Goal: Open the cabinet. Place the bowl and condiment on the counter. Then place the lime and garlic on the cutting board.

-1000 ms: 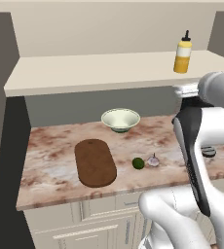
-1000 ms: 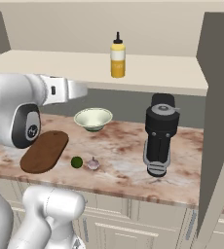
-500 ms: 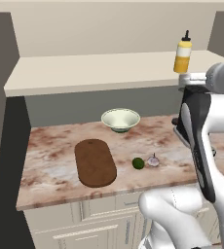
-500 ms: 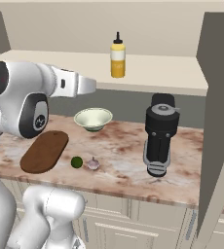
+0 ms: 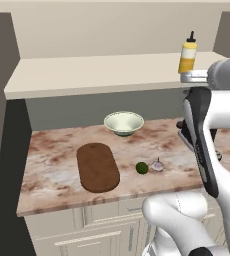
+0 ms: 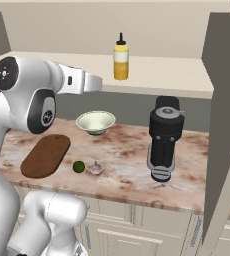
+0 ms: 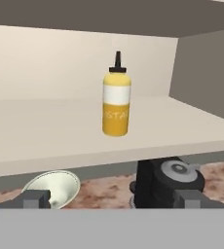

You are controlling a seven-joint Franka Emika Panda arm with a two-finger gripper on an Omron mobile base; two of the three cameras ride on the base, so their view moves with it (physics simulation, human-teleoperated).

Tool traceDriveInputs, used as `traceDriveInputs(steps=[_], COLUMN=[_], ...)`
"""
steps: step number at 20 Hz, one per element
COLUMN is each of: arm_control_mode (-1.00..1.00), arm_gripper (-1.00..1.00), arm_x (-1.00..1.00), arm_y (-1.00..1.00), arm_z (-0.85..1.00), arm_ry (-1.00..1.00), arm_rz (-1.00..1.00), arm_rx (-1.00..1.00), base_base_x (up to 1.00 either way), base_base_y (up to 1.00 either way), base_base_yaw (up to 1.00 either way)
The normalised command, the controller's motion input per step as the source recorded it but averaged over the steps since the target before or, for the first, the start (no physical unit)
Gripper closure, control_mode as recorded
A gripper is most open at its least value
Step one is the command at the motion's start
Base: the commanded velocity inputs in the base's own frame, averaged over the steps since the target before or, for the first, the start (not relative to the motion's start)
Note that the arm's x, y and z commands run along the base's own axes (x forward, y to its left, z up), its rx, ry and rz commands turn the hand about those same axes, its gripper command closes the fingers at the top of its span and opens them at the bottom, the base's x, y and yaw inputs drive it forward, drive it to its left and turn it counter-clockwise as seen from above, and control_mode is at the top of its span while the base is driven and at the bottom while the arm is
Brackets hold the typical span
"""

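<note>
Hand view: open claw [image 7: 111, 198] faces the condiment [image 7: 116, 98] upright on the cabinet [image 7: 46, 131] shelf.

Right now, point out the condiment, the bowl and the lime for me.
condiment [image 7: 116, 109], hand view, on the bottle's pale label band.
bowl [image 5: 123, 121], left base view, on the inside of the bowl.
lime [image 6: 78, 166], right base view, on the fruit's middle.

Condiment [image 5: 187, 56] on shelf [image 5: 102, 74]; bowl [image 5: 123, 122], lime [image 5: 142, 168] on counter [image 5: 57, 155].
</note>
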Motion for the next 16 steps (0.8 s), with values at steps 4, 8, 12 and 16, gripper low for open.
traceDriveInputs(steps=[4, 8, 12, 16], arm_control_mode=[-1.0, -1.0, -1.0, -1.0], arm_gripper=[-1.0, -1.0, -1.0, -1.0], arm_x=[0.28, 0.33, 0.28, 0.32], arm_y=[0.0, 0.0, 0.0, -0.04], arm_z=[0.0, 0.0, 0.0, 0.02], arm_ry=[0.0, 0.0, 0.0, 0.0], arm_rz=[0.0, 0.0, 0.0, 0.0], arm_rx=[0.0, 0.0, 0.0, 0.0], base_base_x=[0.0, 0.0, 0.0, 0.0], base_base_y=[0.0, 0.0, 0.0, 0.0], base_base_yaw=[0.0, 0.0, 0.0, 0.0])
